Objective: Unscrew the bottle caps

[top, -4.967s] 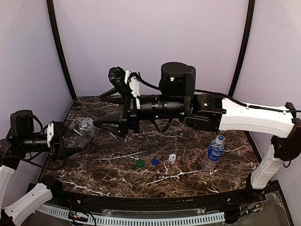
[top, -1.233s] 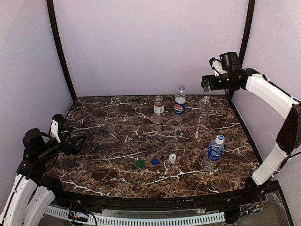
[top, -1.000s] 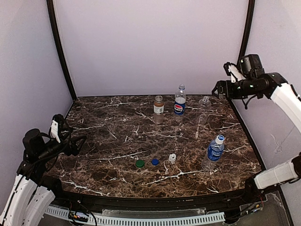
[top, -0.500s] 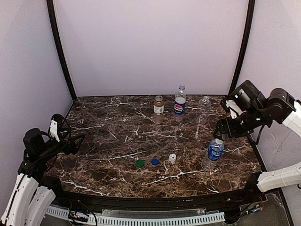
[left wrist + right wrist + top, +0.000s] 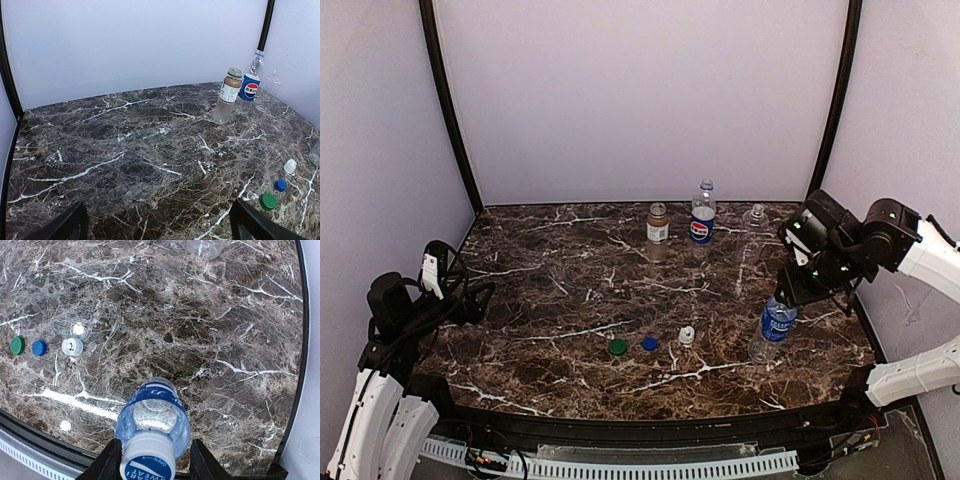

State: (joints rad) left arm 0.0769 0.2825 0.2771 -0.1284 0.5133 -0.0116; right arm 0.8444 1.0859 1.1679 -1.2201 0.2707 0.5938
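Note:
The blue-label bottle (image 5: 775,328) (image 5: 152,407) stands upright at the front right. Its white cap with a blue top mark (image 5: 146,460) sits between the fingers of my right gripper (image 5: 794,292) (image 5: 152,459). The left finger is against the cap and a small gap shows beside the right finger. Green (image 5: 617,347), dark blue (image 5: 649,343) and white (image 5: 686,336) caps lie loose in a row at the front centre. My left gripper (image 5: 470,300) (image 5: 157,222) hangs wide open at the far left, holding nothing.
At the back stand a labelled clear jar, a Pepsi bottle (image 5: 702,222) (image 5: 248,85) and a plain clear bottle (image 5: 752,230) (image 5: 271,85). The table's front rim (image 5: 30,440) runs just below the held bottle. Purple walls close in three sides.
My right arm came down from high at the back right to the blue-label bottle, and its jaws narrowed around the cap. The left arm also came down.

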